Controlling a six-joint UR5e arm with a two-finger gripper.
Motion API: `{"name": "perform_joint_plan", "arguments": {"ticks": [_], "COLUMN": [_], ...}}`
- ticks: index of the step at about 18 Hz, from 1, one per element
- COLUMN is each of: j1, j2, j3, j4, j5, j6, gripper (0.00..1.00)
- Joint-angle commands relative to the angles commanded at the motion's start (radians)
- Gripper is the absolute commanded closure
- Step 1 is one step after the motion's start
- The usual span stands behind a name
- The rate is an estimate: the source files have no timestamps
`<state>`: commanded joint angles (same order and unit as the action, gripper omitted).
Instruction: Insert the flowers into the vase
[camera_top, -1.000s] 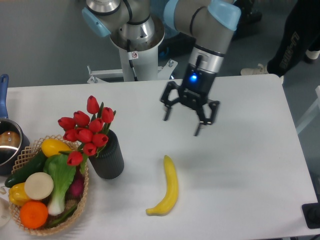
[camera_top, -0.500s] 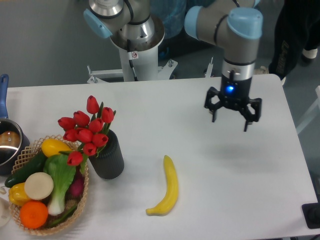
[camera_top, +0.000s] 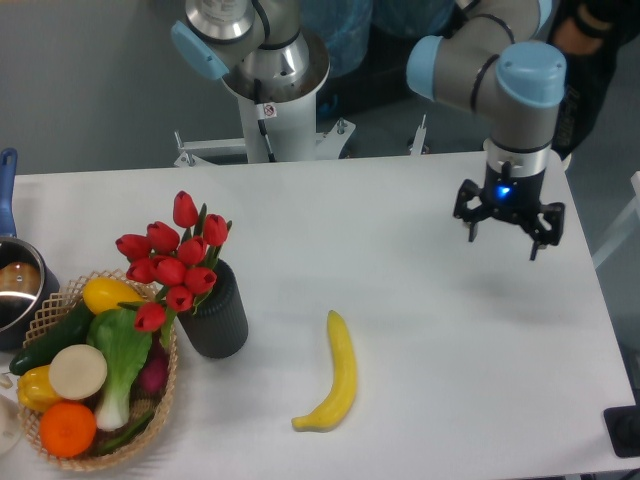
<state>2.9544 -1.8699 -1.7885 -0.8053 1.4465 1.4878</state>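
No writing can be read anywhere. The gripper hangs over the right of the worktop, jaws spread apart and holding nothing. The flowers stand in the vase, which touches a wicker basket; a banana lies nearby

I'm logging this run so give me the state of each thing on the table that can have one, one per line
flowers: standing in the vase, buds up, leaning toward the basket.
vase: upright, holding the flowers.
gripper: open, empty, above the table's right side.
banana: lying flat, untouched.
wicker basket: full of vegetables, touching the vase.
metal pot: upright at the left edge, partly cut off.
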Motion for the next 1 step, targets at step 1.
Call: {"name": "perform_joint_plan", "arguments": {"ticks": [1], "j1": [0.000], "j2": [0.002], "j3": [-0.006], "j4": [0.000], "j5": [0.000], "j6": [0.005], "gripper": [0.00]}}
